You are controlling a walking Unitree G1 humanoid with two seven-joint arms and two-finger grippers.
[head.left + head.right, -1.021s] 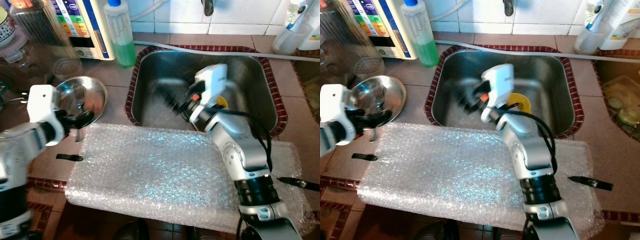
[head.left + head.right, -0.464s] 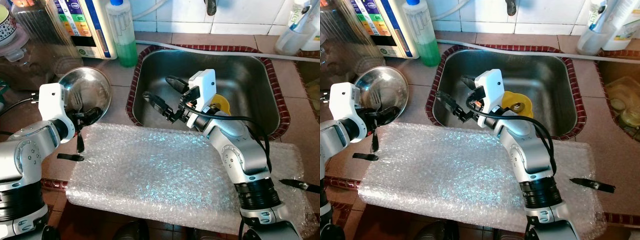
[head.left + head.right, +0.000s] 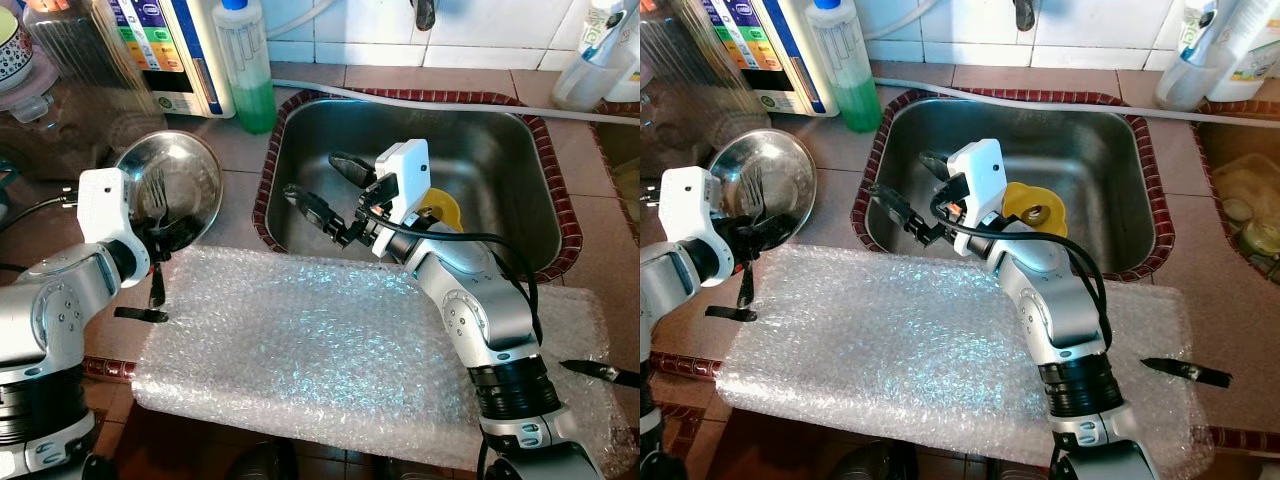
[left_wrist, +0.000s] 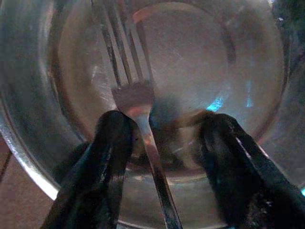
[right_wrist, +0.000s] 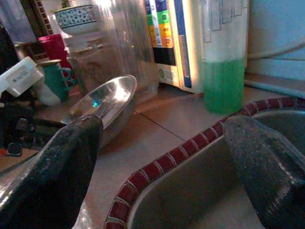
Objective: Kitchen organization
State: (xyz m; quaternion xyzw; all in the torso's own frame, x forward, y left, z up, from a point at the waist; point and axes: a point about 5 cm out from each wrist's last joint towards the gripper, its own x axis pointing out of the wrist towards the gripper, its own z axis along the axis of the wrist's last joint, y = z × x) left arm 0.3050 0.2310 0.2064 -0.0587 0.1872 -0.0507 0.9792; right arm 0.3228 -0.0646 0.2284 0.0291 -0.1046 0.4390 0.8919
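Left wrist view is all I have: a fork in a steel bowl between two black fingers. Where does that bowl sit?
Observer: The steel bowl sits on the tiled counter, left of the sink and just beyond the bubble wrap.
Operator: Is the left gripper gripping the fork?
Observer: No. The left gripper hangs at the bowl's near rim, jaws open; the fork leans inside the bowl.
Operator: And the other arm?
Observer: The right gripper hovers over the sink's left part, jaws open and empty, near a yellow object.
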